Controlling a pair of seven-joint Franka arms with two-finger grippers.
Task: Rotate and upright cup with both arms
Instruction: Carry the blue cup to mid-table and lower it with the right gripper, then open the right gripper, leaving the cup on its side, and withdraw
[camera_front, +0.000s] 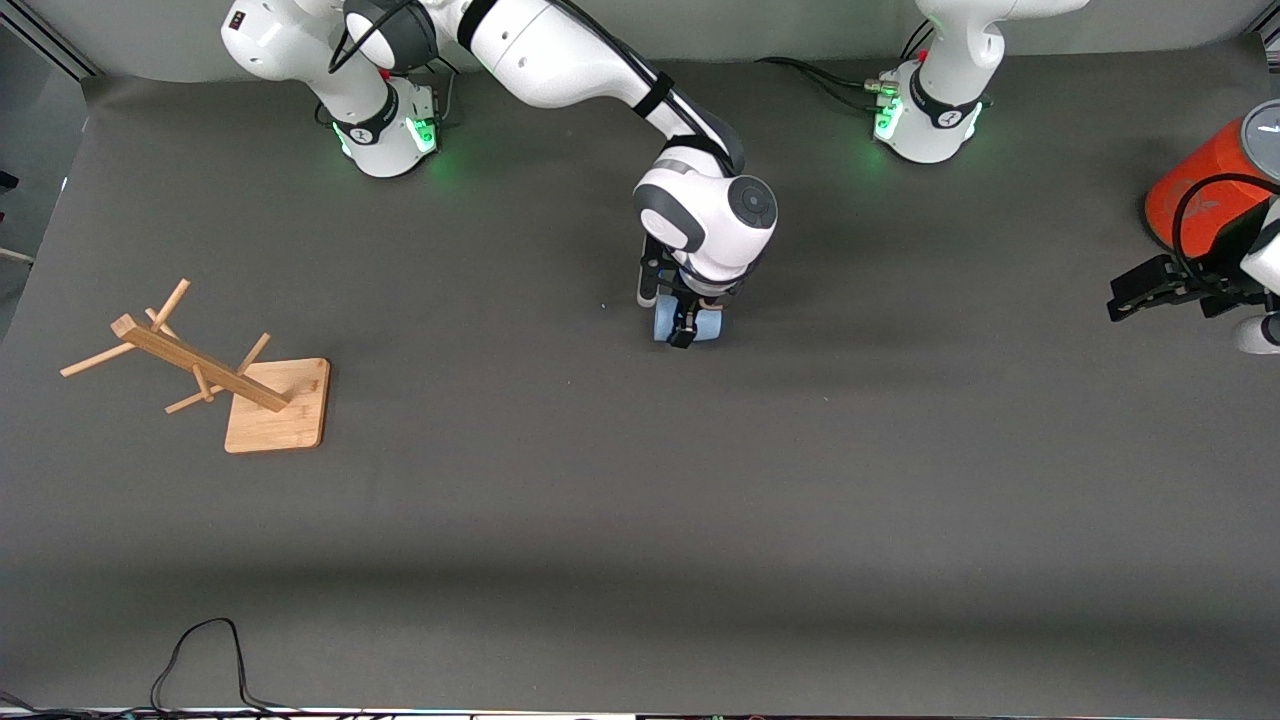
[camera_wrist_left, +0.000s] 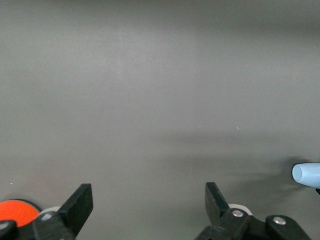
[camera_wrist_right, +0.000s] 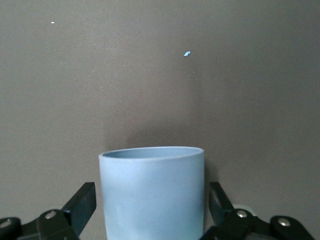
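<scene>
The pale-blue cup (camera_front: 708, 325) lies on its side in the middle of the table, one end turned toward the left arm's end. My right gripper (camera_front: 685, 325) points down over it, open. In the right wrist view its fingers (camera_wrist_right: 82, 202) straddle the cup (camera_wrist_right: 150, 195) with a thin gap on each side. My left gripper (camera_front: 1125, 298) waits open over the table at the left arm's end, next to the orange cylinder. Nothing is between its fingertips (camera_wrist_left: 82, 200), and the cup's end (camera_wrist_left: 306, 175) shows at the edge of the left wrist view.
An orange cylinder (camera_front: 1200, 190) with a grey lid stands at the left arm's end. A wooden peg rack (camera_front: 200, 365) leans over on its square base toward the right arm's end. A black cable (camera_front: 200, 650) loops at the table's near edge.
</scene>
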